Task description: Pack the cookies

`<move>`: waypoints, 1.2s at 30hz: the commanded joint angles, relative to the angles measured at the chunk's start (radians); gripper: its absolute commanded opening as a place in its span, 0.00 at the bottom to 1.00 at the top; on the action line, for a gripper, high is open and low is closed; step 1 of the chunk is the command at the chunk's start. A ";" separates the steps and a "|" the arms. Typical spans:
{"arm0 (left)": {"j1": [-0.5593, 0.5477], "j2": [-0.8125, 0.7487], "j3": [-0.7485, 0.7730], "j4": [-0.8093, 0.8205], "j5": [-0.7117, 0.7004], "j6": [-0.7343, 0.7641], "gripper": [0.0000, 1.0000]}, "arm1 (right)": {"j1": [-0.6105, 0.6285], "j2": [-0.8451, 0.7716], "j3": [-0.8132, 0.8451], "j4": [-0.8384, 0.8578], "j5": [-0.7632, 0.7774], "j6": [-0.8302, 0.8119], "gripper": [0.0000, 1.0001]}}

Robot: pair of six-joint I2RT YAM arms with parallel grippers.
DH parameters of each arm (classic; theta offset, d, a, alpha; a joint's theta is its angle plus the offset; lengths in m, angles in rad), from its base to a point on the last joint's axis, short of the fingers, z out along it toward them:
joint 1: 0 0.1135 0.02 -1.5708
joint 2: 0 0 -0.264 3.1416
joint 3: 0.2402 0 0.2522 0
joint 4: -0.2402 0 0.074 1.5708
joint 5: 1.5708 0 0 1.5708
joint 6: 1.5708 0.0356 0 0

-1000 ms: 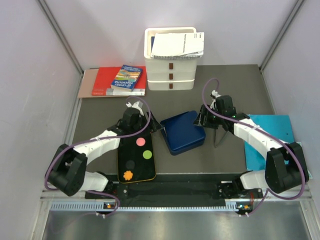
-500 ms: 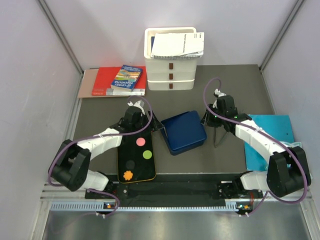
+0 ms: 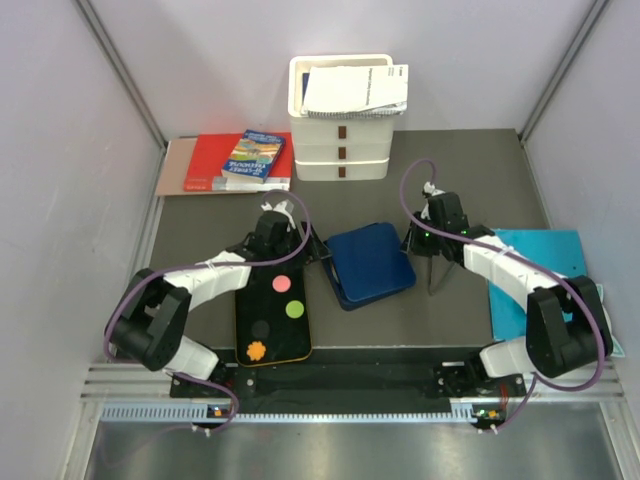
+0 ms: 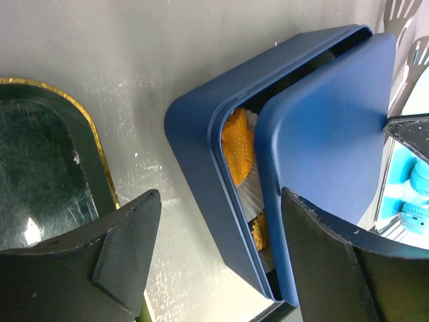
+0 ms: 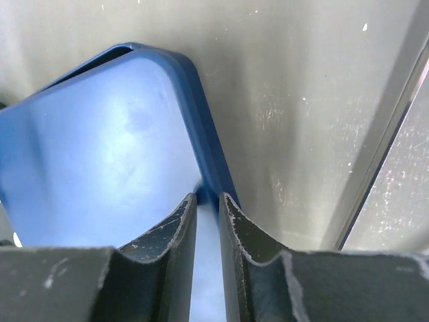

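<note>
While the right pincer (image 5: 208,199) pinches the lid (image 5: 114,154), lift it level off the tin (image 4: 194,134). The left pincer (image 4: 220,194) stands spread.

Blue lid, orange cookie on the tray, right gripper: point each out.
blue lid (image 3: 370,260): top view, middle of its upper face.
orange cookie (image 3: 257,350): top view, centre of the cookie.
right gripper (image 5: 208,198): right wrist view, midway between its fingertips, which pinch the lid's rim.

Grey table (image 3: 470,170): black tray (image 3: 290,338), blue tin (image 3: 368,262), books (image 3: 230,165), white bins (image 3: 342,150)
</note>
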 commanded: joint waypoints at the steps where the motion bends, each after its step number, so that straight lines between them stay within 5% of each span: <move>1: -0.005 0.010 0.045 0.057 0.000 0.010 0.77 | 0.009 0.016 -0.011 -0.008 0.013 -0.022 0.20; 29: -0.003 -0.096 0.035 -0.039 -0.135 0.056 0.74 | 0.009 -0.107 0.019 -0.031 0.057 0.008 0.28; 36: -0.001 -0.116 0.029 -0.058 -0.175 0.057 0.71 | 0.008 -0.131 0.036 -0.105 0.151 -0.003 0.22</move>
